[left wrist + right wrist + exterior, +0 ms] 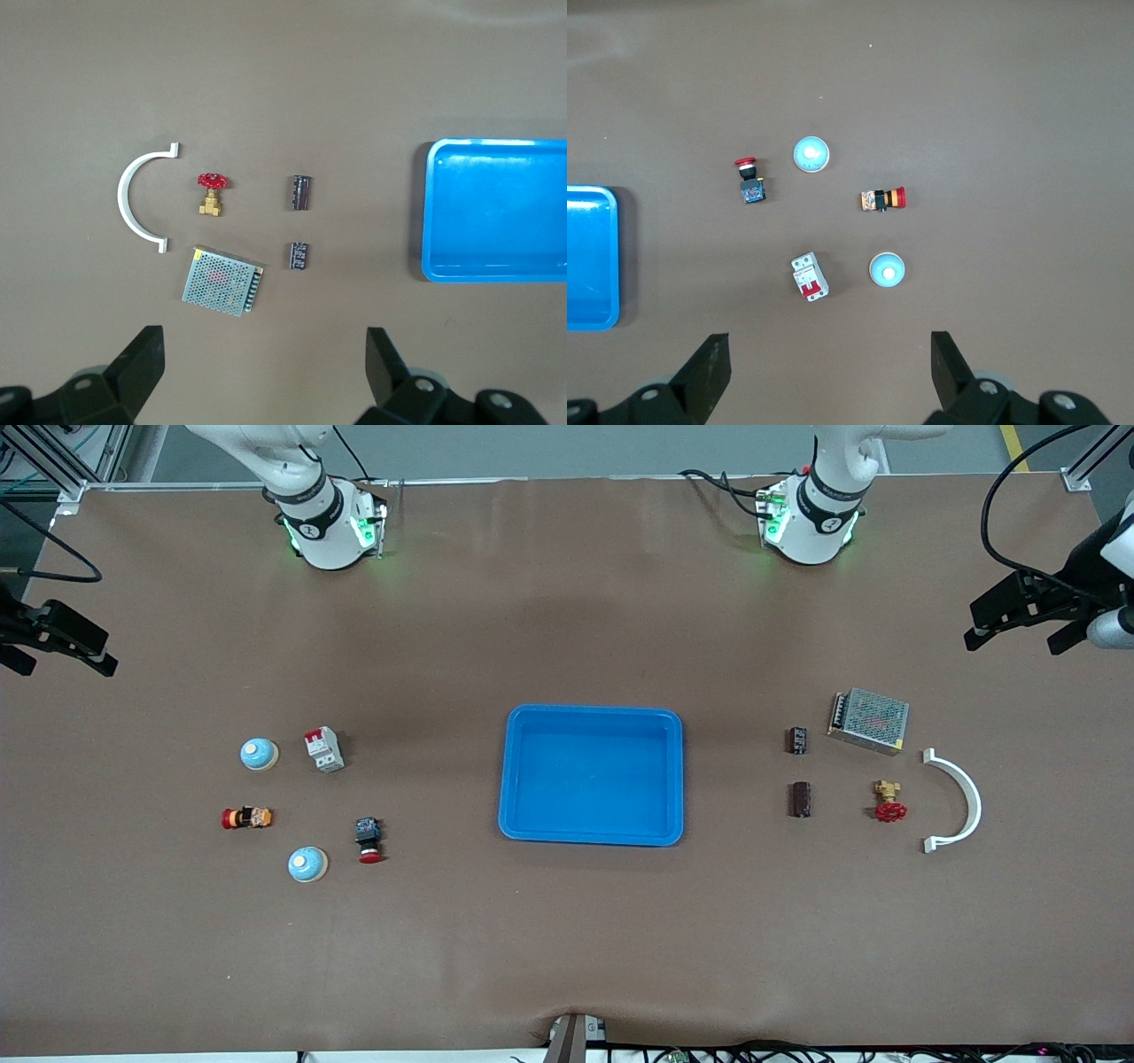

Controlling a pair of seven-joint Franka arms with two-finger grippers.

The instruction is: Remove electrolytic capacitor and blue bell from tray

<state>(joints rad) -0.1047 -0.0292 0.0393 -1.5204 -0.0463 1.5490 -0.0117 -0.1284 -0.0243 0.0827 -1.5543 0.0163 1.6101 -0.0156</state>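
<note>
capacitors (800, 799): two dark cylinders lying beside blue tray (591, 833) | bells (307, 864): two pale-blue domes | left gripper (266, 376), right gripper (830, 372): jaws apart, fingertips visible in front and wrist views

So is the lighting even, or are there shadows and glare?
Front view: soft, even light, with faint dark patches on the table around the blue tray. Left wrist view: a pale sheen inside the tray. Right wrist view: small objects cast barely any shadow.

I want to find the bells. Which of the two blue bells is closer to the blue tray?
The bell nearer the front camera, beside the red-capped push button. The other bell sits farther from the tray.
</note>
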